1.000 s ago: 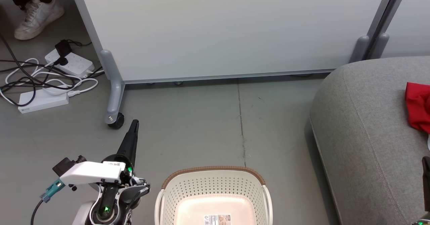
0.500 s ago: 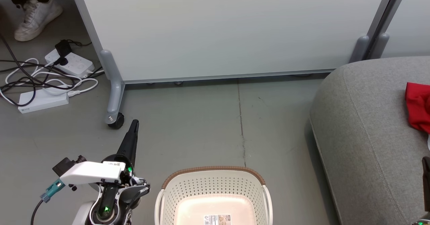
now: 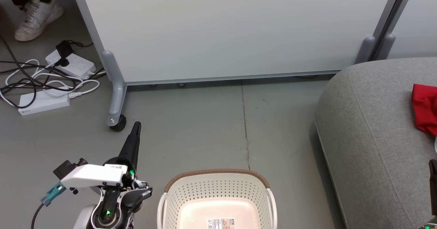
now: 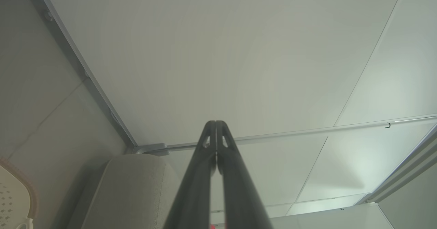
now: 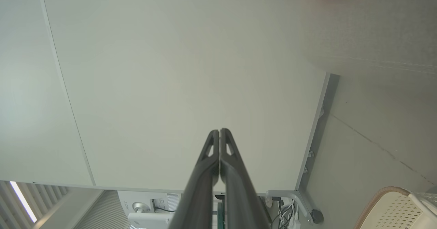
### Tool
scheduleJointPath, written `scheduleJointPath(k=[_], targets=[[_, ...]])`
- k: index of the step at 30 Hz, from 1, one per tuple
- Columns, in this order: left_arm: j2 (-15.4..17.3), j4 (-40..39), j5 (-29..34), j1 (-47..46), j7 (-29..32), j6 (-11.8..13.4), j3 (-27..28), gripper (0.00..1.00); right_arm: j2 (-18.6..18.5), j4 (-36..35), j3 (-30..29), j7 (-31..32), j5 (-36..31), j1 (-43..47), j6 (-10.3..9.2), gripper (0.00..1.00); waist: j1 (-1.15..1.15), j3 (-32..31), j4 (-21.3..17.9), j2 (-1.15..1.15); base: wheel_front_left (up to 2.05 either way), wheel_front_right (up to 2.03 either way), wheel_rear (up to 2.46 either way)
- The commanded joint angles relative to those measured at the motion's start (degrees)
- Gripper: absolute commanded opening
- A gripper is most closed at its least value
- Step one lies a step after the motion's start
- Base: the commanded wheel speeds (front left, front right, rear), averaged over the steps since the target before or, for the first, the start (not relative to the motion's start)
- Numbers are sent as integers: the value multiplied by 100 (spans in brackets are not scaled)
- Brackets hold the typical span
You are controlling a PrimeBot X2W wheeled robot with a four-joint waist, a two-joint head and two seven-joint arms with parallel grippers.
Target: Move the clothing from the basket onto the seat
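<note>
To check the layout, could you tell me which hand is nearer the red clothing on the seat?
Right. The right hand is over the seat, just below the clothing in the head view; the left hand is over the floor, left of the basket.

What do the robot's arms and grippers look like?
The left gripper has long dark tapering fingers with slots near the tips, green lights at its wrist, a white housing with a code label, and a teal connector on a dark cable. The right gripper has matching fingers.

Nothing is legible: the sticker (image 3: 221,223) on the basket (image 3: 218,172) floor and the label (image 3: 116,167) on the left arm (image 3: 89,176) are too small.
</note>
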Motion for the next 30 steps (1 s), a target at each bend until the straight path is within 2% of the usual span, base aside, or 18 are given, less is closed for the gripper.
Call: scheduleJointPath(k=[1, 30], targets=[[20, -15, 48, -69, 26, -25, 33, 0, -38, -5, 5, -16, 29, 17, 15, 0, 0, 0, 0, 0, 0, 0, 0], [16, -15, 52, -68, 33, -24, 39, 0, -47, -11, 11, -34, 31, 17, 15, 0, 0, 0, 0, 0, 0, 0, 0]])
